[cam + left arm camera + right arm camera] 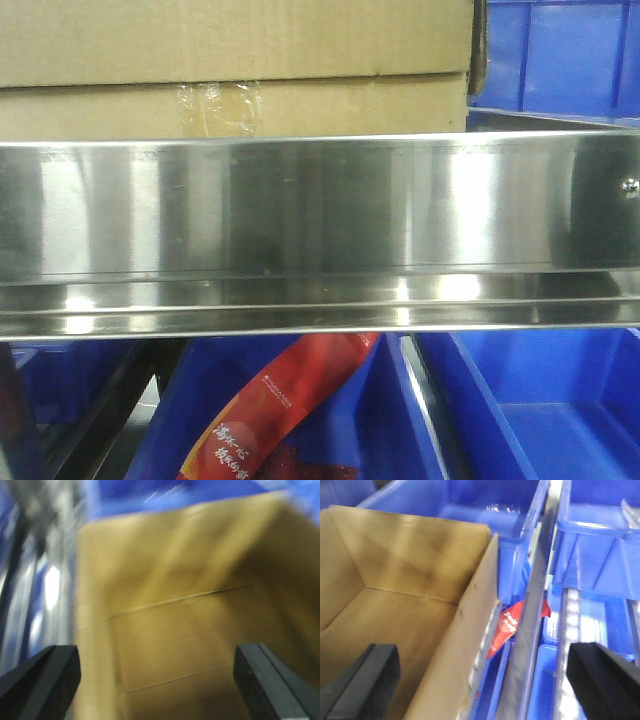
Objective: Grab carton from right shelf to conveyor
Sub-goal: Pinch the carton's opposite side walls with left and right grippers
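A brown cardboard carton (230, 70) stands on the steel shelf (320, 235), its taped side facing me. The left wrist view is blurred and looks down into the open carton (190, 610); my left gripper (157, 680) is open, one black finger over the carton's inside, the other outside its left wall. The right wrist view shows the carton's right wall (465, 645) and its open inside. My right gripper (487, 682) is open and straddles that wall, one finger (367, 680) inside the carton, the other (602, 680) outside over the blue bins.
Blue plastic bins (560, 400) sit under the shelf, one holding a red snack packet (285, 400). More blue bins (560, 55) stand right of the carton. In the right wrist view, blue bins (485, 510) and steel rails (532, 645) lie beside the carton, with the red packet (507, 625) below.
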